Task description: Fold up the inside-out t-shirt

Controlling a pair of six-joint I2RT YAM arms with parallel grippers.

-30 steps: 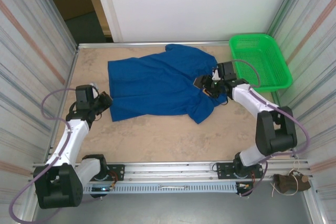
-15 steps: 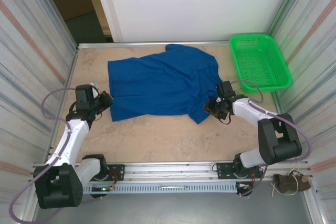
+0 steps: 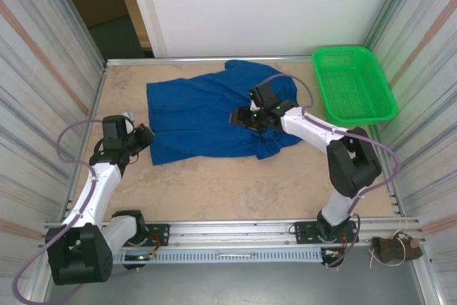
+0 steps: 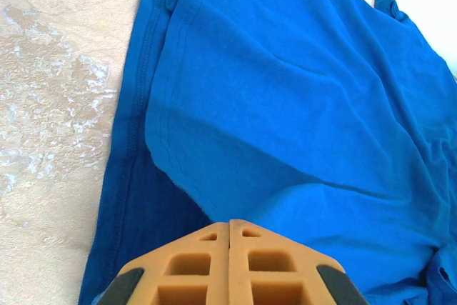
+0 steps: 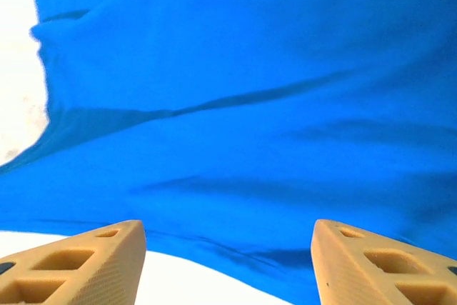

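One t-shirt (image 3: 200, 116), blue, spread mostly flat across the far half of the surface (image 3: 214, 183), near-right part rumpled. One green basket (image 3: 353, 83) in the far right corner, just beside the t-shirt, not touching it. Two arms, each with two fingers.

Left arm (image 3: 96, 183): stretches forward from the near-left base, low along the left side, wrist at the near-left corner of the t-shirt. Left fingers (image 3: 143, 136) clenched, tips pressed together (image 4: 207, 266) right at a stitched hem of the t-shirt (image 4: 300, 105); cannot tell whether any cloth sits pinched between them.

Right arm (image 3: 314, 130): rises from the near-right base, bends at the elbow, then reaches far and leftward over the t-shirt, wrist above its right middle. Right fingers (image 3: 239, 116) released, spread wide (image 5: 86, 262), nothing between them, blue cloth (image 5: 235, 105) just beyond the tips, wrinkled in long shallow folds.
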